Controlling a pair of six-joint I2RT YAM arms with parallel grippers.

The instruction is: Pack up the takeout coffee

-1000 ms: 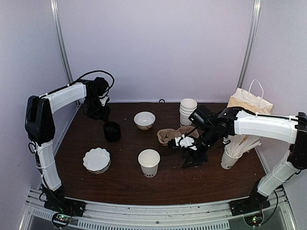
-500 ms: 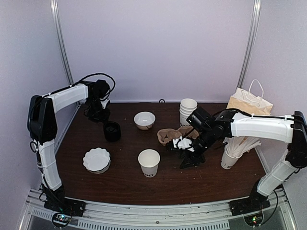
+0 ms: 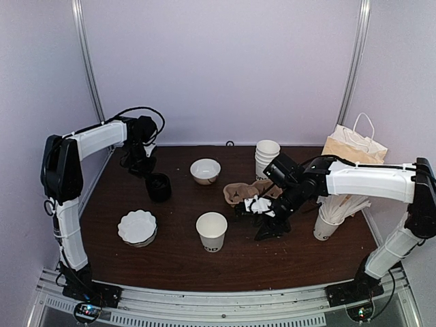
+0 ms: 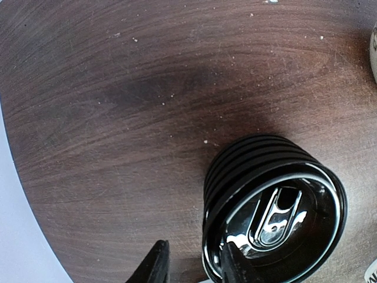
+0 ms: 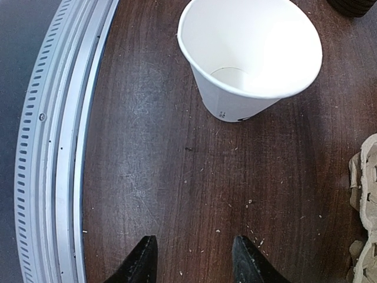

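Top external view: cup (image 3: 212, 230), white, tapered, lidless and upright, with small dark print at its base, stands front-centre on the table (image 3: 170, 262), bare wood all round it. Right hand (image 5: 194, 262), fingers spread and empty, is near on its right. The rail (image 5: 53, 147) borders the table's front edge. Left hand (image 4: 194, 265) straddles the rim of the lid stack (image 4: 274, 206) at rear left; whether it pinches cannot be told.

The dark brown wooden tabletop (image 3: 170, 262) carries an upright open white paper cup (image 3: 212, 231) at front centre. To its left sits a stack of white fluted dishes (image 3: 137, 227), with a stack of black round lids (image 3: 159, 186) behind. Farther back are a white bowl (image 3: 205, 170), nested white cups (image 3: 267, 158) and a brown pulp carrier (image 3: 240, 193). At the right are a white cup of paper-wrapped sticks (image 3: 325, 226) and a brown paper bag (image 3: 354, 146).
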